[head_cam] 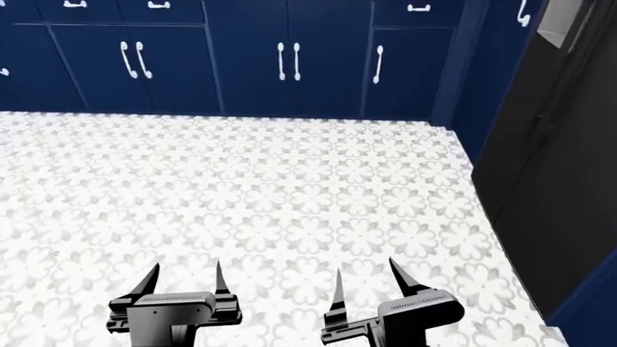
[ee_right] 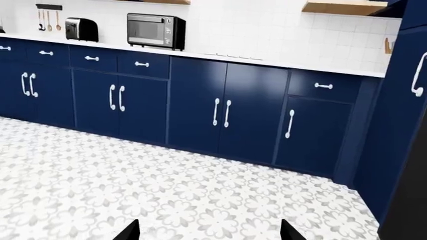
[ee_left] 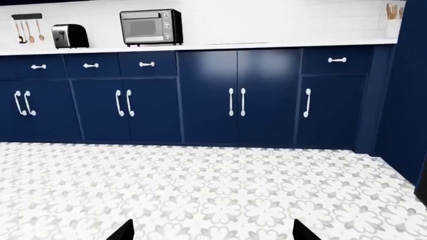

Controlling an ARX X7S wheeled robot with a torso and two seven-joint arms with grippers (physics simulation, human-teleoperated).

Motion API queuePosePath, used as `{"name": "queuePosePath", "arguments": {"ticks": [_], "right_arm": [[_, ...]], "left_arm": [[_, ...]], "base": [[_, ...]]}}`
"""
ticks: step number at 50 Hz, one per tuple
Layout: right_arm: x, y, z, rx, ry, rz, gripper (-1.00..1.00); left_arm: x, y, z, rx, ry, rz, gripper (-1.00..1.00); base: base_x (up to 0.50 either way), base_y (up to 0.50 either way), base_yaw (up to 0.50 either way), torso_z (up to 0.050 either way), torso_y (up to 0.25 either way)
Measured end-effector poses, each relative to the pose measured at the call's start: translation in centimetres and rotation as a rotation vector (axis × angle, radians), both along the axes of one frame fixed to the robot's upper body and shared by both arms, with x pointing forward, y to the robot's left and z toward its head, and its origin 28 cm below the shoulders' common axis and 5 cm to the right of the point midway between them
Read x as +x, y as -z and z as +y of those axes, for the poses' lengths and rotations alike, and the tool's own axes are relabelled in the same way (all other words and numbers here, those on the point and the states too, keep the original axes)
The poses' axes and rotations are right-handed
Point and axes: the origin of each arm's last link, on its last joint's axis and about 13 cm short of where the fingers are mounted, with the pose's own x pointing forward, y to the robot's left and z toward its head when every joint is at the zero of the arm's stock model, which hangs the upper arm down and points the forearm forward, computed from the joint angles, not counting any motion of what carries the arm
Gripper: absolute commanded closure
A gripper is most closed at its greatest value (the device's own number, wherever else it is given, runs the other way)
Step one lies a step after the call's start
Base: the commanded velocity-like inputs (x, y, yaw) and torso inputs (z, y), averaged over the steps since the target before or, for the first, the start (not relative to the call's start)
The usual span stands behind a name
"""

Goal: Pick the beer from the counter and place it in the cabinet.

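The beer is not in any view. The counter [ee_left: 267, 46] has a white top on a navy base with white-handled doors and drawers; it runs along the far wall and also shows in the right wrist view [ee_right: 267, 62]. A tall navy unit [ee_right: 400, 100] with a white handle stands at the counter's right end; no inner shelf shows. My left gripper [head_cam: 185, 278] and right gripper [head_cam: 366, 278] hang low over the floral floor, side by side, both open and empty. Their tips show in the left wrist view [ee_left: 212, 232] and the right wrist view [ee_right: 208, 231].
A toaster oven [ee_left: 151, 26], a black toaster [ee_left: 70, 36] and hanging utensils [ee_left: 27, 27] sit at the counter's left part. A navy unit with a large black panel [head_cam: 559, 181] stands close on my right. Floral floor tiles [head_cam: 289, 202] lie between me and the counter.
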Motion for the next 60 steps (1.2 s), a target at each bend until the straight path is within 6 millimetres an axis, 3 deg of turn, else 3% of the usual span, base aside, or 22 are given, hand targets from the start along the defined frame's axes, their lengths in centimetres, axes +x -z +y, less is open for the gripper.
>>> {"name": "queuePosePath", "arguments": {"ticks": [60], "right_arm": [[-0.7,0.06,-0.33,0.02,0.002,0.002,-1.0]], "left_arm": [[-0.45,-0.14,-0.24,0.019,0.001,-0.007,-1.0]], "base": [[0.0,0.0,0.5,0.0,0.0]]}}
